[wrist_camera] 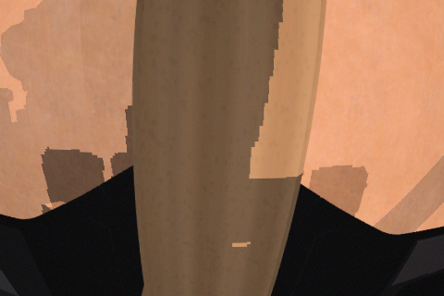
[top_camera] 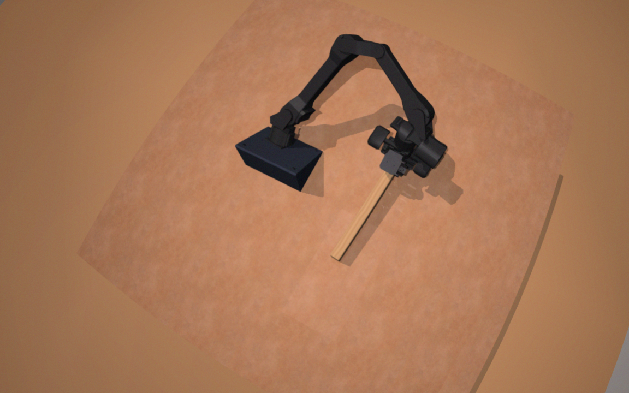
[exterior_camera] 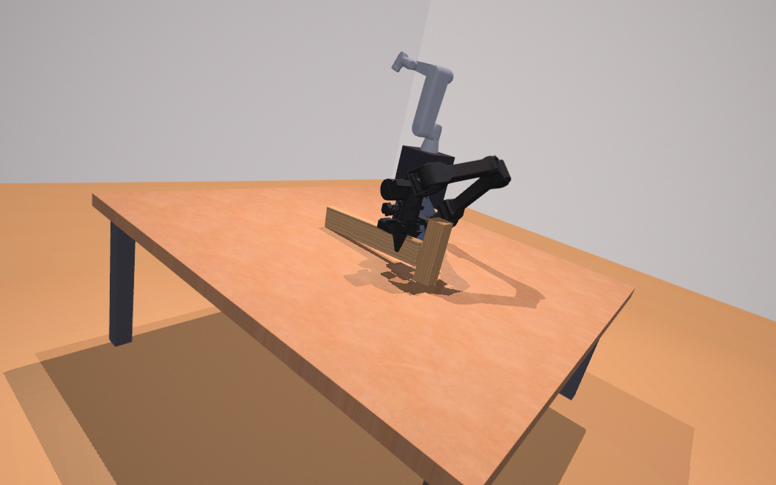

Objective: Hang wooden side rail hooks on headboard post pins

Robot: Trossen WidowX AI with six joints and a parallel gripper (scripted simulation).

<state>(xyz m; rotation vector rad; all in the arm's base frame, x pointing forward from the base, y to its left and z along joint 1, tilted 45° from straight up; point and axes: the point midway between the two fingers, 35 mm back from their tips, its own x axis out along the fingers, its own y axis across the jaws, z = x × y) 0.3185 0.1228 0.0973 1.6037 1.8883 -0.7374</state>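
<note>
The wooden side rail point(top_camera: 363, 217) point(exterior_camera: 358, 228) point(wrist_camera: 208, 102) runs away from the post, its far end low at the table. My gripper point(exterior_camera: 399, 238) point(wrist_camera: 207, 166) is shut on the rail near its hook end, one black finger on each side. The upright wooden headboard post point(exterior_camera: 433, 250) stands right at that end of the rail in the exterior view; the arm hides it in the top view. No metal shows between rail and post. The slot and pins are hidden, so I cannot tell whether the hooks sit on the pins.
The arm's dark base block point(top_camera: 277, 159) stands on the table point(top_camera: 238, 273) point(exterior_camera: 318, 289), to the left of the rail in the top view. The arm bends over the table to the gripper. A grey robot arm point(exterior_camera: 430, 102) stands in the background.
</note>
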